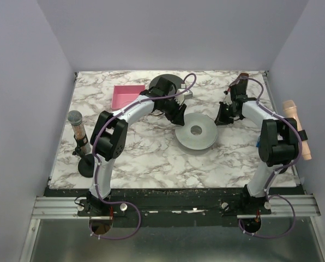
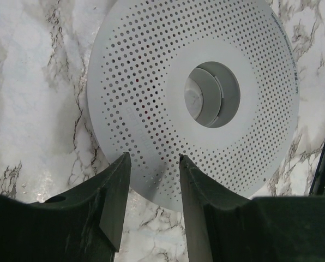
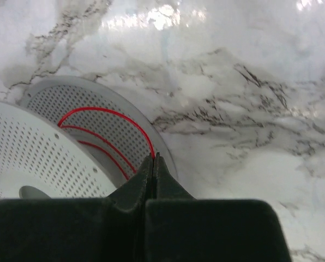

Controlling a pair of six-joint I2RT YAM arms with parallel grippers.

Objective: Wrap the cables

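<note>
A grey perforated spool (image 1: 196,131) lies flat mid-table. In the left wrist view the spool's top disc (image 2: 151,82) fills the middle of the frame. My left gripper (image 2: 154,161) is open, its jaws standing over the disc's near rim, holding nothing; it sits at the spool's left edge in the top view (image 1: 179,117). My right gripper (image 3: 154,158) is shut on the thin red cable (image 3: 102,112), which curves in a few loops between the spool's two discs (image 3: 48,158). This gripper is at the spool's right edge (image 1: 223,115). The cable is too thin to see from above.
A pink tray (image 1: 127,96) and a dark round object (image 1: 165,83) sit at the back behind the left arm. A microphone on a black stand (image 1: 77,128) is at the left edge. A peach-coloured handle (image 1: 296,125) lies along the right edge.
</note>
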